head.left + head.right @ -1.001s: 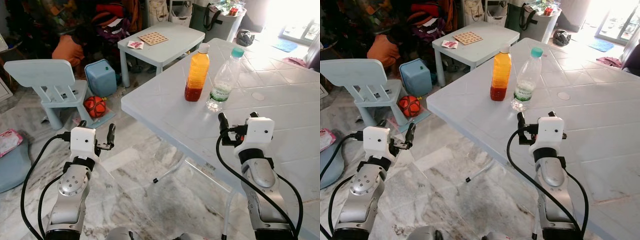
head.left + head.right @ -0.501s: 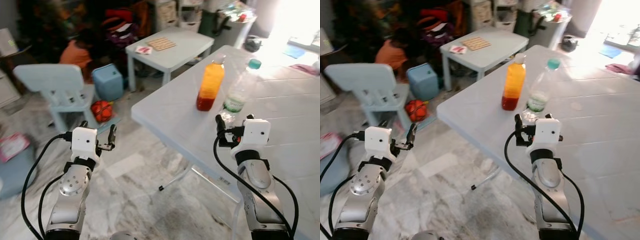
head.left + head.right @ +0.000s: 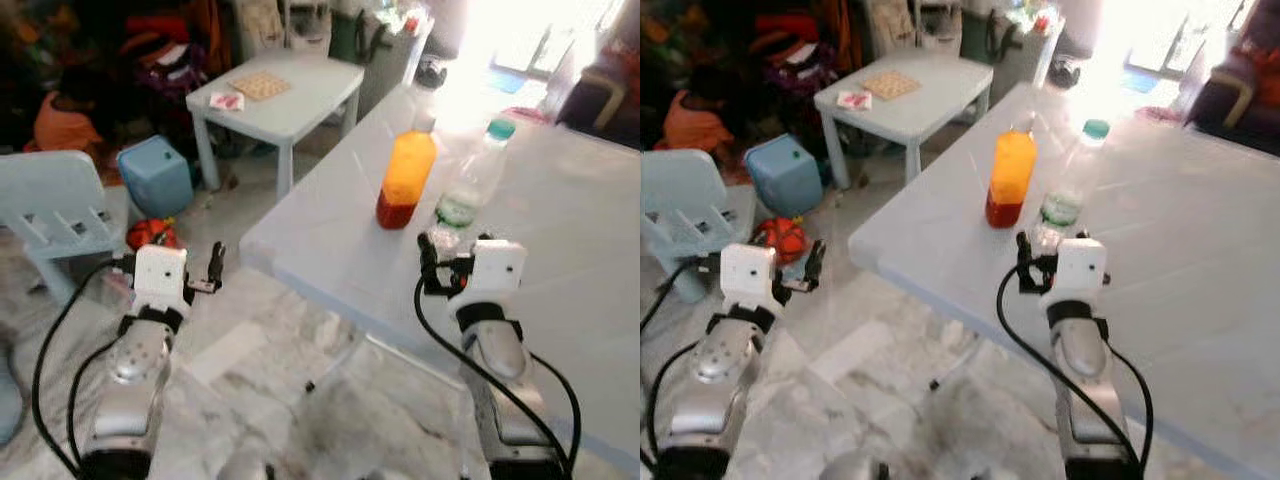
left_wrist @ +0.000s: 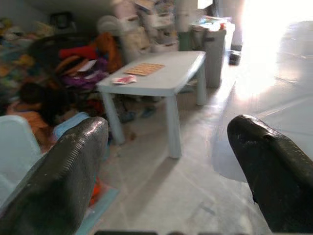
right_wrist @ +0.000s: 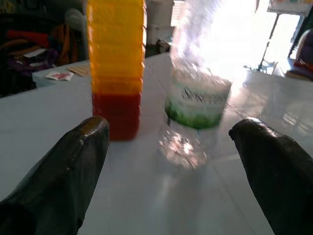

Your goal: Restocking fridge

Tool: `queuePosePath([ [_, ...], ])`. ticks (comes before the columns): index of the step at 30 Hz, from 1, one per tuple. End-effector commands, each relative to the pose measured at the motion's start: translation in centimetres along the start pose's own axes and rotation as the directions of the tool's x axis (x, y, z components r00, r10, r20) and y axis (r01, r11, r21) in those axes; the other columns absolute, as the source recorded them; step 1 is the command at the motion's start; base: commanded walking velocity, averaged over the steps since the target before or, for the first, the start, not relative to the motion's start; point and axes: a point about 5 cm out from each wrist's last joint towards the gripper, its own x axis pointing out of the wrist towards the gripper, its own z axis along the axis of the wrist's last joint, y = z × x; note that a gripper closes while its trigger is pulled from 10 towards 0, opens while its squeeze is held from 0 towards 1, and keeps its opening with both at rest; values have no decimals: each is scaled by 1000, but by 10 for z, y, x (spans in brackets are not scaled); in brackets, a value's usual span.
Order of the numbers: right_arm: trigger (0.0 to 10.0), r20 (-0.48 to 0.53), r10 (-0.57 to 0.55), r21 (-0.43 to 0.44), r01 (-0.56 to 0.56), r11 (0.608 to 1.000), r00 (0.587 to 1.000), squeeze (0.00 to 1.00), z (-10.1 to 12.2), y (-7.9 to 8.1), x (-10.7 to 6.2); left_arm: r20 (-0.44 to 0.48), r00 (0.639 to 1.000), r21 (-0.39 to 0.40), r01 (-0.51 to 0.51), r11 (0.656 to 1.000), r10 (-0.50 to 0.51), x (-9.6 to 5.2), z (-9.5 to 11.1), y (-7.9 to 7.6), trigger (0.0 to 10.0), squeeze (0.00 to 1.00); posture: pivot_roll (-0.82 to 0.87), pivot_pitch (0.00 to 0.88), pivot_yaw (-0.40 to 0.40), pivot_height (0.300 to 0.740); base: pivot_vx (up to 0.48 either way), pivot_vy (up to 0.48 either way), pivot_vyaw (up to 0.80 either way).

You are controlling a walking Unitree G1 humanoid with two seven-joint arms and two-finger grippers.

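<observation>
Both grippers' fingers spread wide, empty; right gripper [image 5: 168, 161] faces the water bottle [image 5: 198, 98], not touching.

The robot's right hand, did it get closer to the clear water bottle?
Yes. The right hand has come nearer the clear water bottle on the white table, fingers open.

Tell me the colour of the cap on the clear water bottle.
Teal green cap on the water bottle; clearest in the right eye view.
</observation>
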Motion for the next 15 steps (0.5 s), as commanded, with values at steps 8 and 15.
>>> queuePosePath([
  [8,10000,136,-77,-72,88,994,988,0,30,-18,23,19,1000,10,12,1000,-12,3,6,-2,10000,0,16,34,-4,740,0,0,0],
  [15,10000,190,-85,-69,99,993,978,0,49,-22,53,15,999,14,29,999,-29,2,6,-2,10000,0,22,46,14,740,0,0,0],
])
